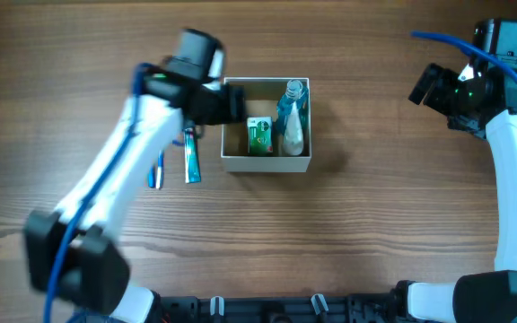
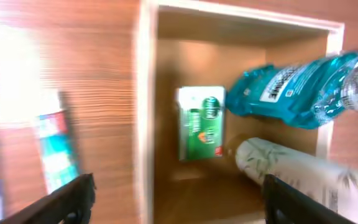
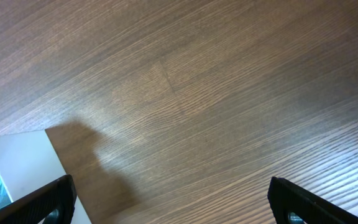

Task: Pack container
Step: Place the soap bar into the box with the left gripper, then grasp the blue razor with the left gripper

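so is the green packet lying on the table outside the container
No, the green packet lies inside the container, beside the blue bottle.

I see left white-shelled arm with black joints point(image 1: 124, 161) stretched from near edge diagonally up toward centre, blue cable point(image 1: 61, 260) running along it. Its black two-finger left gripper point(image 1: 232, 105) points toward middle. In left wrist view, dark fingertips point(image 2: 73, 199) sit at bottom corners, spread wide, nothing between. On other side, right white-shelled arm point(image 1: 514, 170) rises along right edge, bent inward at wrist. Its black right gripper point(image 1: 424, 88) faces inward. In right wrist view, fingers point(image 3: 48, 202) likewise wide apart, empty.
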Available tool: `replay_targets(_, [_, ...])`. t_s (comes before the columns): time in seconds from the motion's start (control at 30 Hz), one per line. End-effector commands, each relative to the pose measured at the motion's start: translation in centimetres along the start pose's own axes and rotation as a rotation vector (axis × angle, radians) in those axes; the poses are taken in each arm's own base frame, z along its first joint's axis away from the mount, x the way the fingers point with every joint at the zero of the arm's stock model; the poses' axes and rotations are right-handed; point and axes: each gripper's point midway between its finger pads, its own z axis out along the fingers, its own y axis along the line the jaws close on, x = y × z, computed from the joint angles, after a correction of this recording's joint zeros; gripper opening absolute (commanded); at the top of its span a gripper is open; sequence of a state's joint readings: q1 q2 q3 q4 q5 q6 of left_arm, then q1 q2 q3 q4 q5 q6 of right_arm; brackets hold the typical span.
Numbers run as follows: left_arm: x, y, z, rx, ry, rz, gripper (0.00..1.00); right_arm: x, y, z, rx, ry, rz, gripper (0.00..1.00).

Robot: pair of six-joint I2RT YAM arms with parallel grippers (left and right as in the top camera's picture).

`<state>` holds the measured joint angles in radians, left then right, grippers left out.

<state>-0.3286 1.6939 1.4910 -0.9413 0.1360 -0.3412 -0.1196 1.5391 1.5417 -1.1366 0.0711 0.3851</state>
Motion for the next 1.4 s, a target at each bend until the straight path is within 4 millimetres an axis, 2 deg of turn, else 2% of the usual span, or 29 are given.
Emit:
replay_targets(0.0, [-1.4, 5.7, -3.5, -0.177, -0.071, -0.008, 0.9, -0.3, 0.1, 0.2, -0.004, 0.0, 0.011, 1.0])
replay_targets(0.13, [-0.4, 9.7, -2.8, -0.253, 0.016, -0.006, 0.92, -0.3, 0.1, 0.2, -0.004, 0.0, 0.011, 1.0])
replay_targets(0.23, [0.6, 12.7, -1.1, -0.291, 0.094, -0.059, 0.92, -0.3, 0.1, 0.2, -0.004, 0.0, 0.011, 1.0])
replay_targets(0.37, [3.2, 16.3, 1.3, -0.335, 0.229, -0.145, 0.87, -0.3, 0.1, 0.2, -0.004, 0.0, 0.011, 1.0])
replay_targets(0.5, [5.7, 19.1, 3.4, -0.361, 0.332, -0.21, 0.85, -0.3, 0.1, 0.2, -0.005, 0.0, 0.011, 1.0])
replay_targets(0.6, [6.6, 20.2, 4.2, -0.363, 0.371, -0.246, 0.83, -0.3, 0.1, 0.2, -0.005, 0.0, 0.011, 1.0])
replay_targets(0.73, [6.5, 20.9, 5.3, -0.336, 0.356, -0.275, 0.82, -0.3, 0.1, 0.2, -0.004, 0.0, 0.011, 1.0])
replay_targets(0.97, [6.2, 21.4, 6.7, -0.337, 0.335, -0.273, 0.74, -0.3, 0.1, 0.2, -0.005, 0.0, 0.011, 1.0])
replay_targets(1.13, [7.2, 22.0, 8.4, -0.341, 0.386, -0.268, 0.72, -0.3, 0.1, 0.2, -0.004, 0.0, 0.011, 1.0])
replay_targets(1.23, [7.7, 22.2, 8.9, -0.346, 0.406, -0.268, 0.65, -0.3, 0.1, 0.2, -0.004, 0.0, 0.011, 1.0])
replay_targets(1.37, [7.5, 22.4, 9.0, -0.357, 0.398, -0.271, 0.48, -0.3, 0.1, 0.2, -0.005, 0.0, 0.011, 1.0])
